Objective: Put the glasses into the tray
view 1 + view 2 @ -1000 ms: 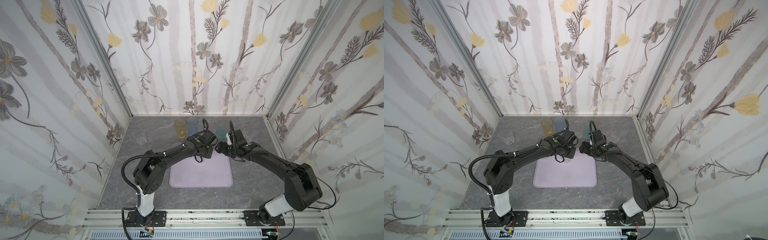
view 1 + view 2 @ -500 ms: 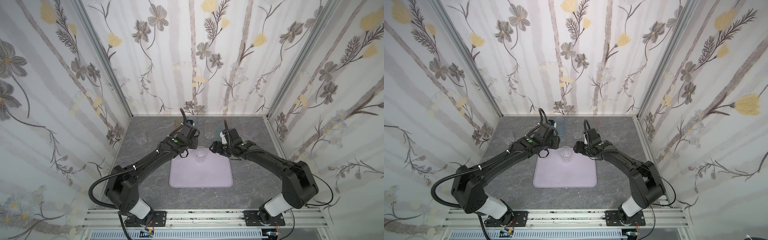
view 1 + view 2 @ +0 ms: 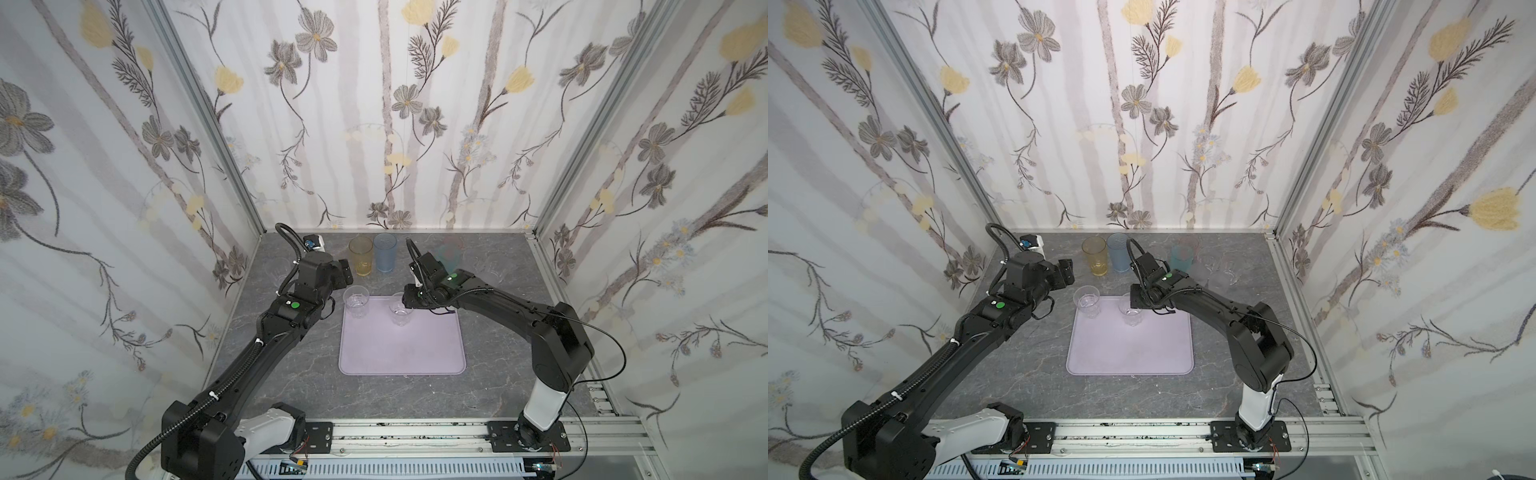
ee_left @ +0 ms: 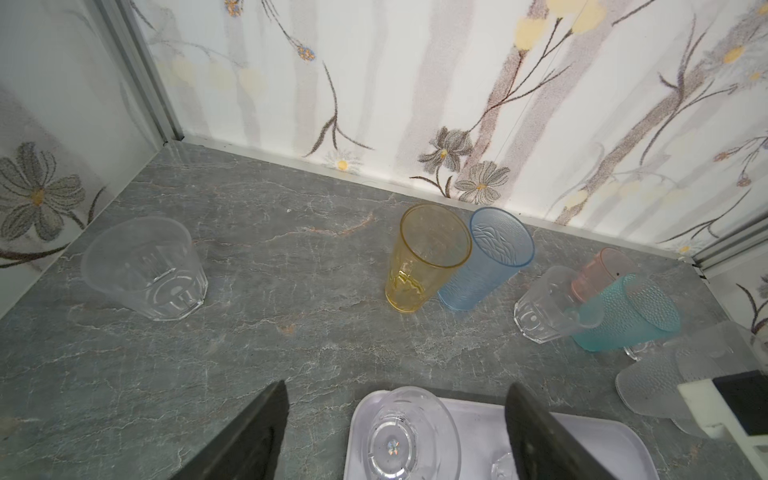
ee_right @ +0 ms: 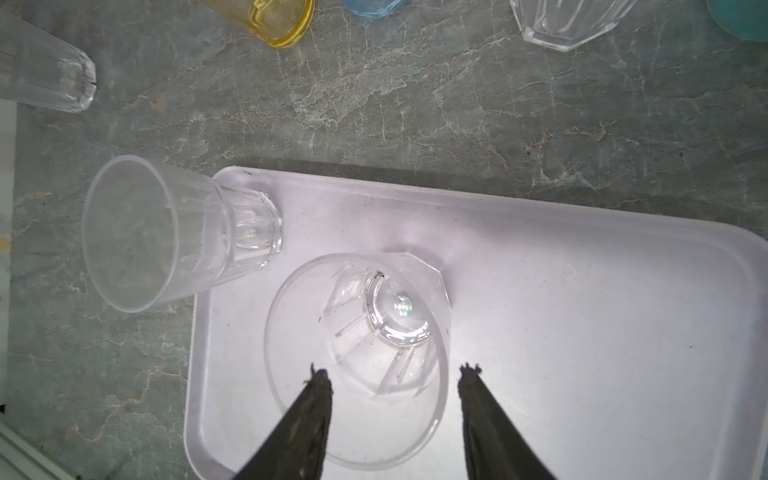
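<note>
The lilac tray (image 3: 401,345) lies mid-table with two clear glasses on it. One glass (image 3: 356,301) stands on its far-left corner and the other (image 3: 400,311) beside it. My left gripper (image 3: 345,273) is open, just back from the corner glass (image 4: 409,432), which shows between its wide fingers (image 4: 266,432). My right gripper (image 3: 407,297) hovers open over the other glass (image 5: 399,307). One of its fingertips (image 5: 320,386) is inside the rim and one outside. Amber (image 3: 360,256), blue (image 3: 385,252) and teal (image 3: 1182,257) glasses stand behind the tray.
A clear glass (image 3: 277,270) stands by the left wall. Clear and frosted glasses (image 3: 1219,268) cluster at the far right, with a pink one (image 4: 602,272) among them. Walls close in on three sides; the rail (image 3: 399,432) runs along the front.
My left gripper opened and drew back to the left, leaving a clear glass on the tray's far-left corner. My right gripper's jaws narrowed over the other glass.
</note>
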